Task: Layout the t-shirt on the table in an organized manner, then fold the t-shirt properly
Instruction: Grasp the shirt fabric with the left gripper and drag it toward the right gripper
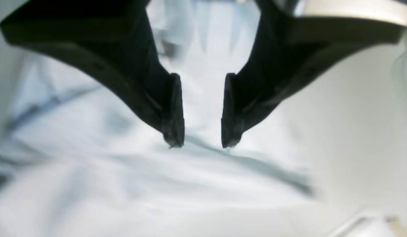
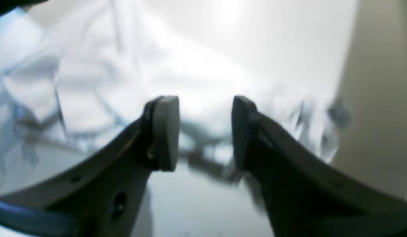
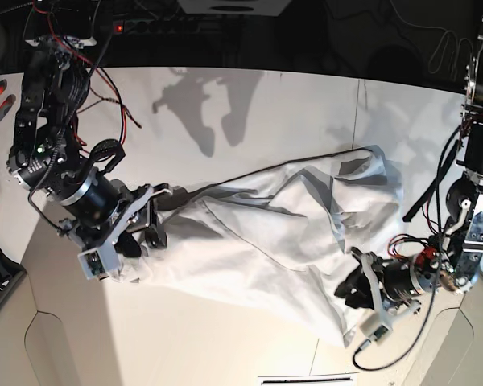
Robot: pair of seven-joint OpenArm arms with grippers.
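The t-shirt (image 3: 266,233) lies crumpled and stretched in a long diagonal band across the white bench (image 3: 290,104), running between the two sets of fingers. The left gripper (image 1: 202,144) has its dark fingers (image 1: 173,112) apart with an empty gap between them; their tips hang over a soft ridge of the pale fabric, and whether they touch it cannot be told. In the base view this gripper (image 3: 356,286) sits at the shirt's lower hem end. The right gripper (image 2: 205,133) also has its fingers (image 2: 165,131) apart, nothing clamped between them, with rumpled, blurred cloth beyond the tips and bare bench below. In the base view it (image 3: 157,213) is at the shirt's opposite end, just beside the bunched edge.
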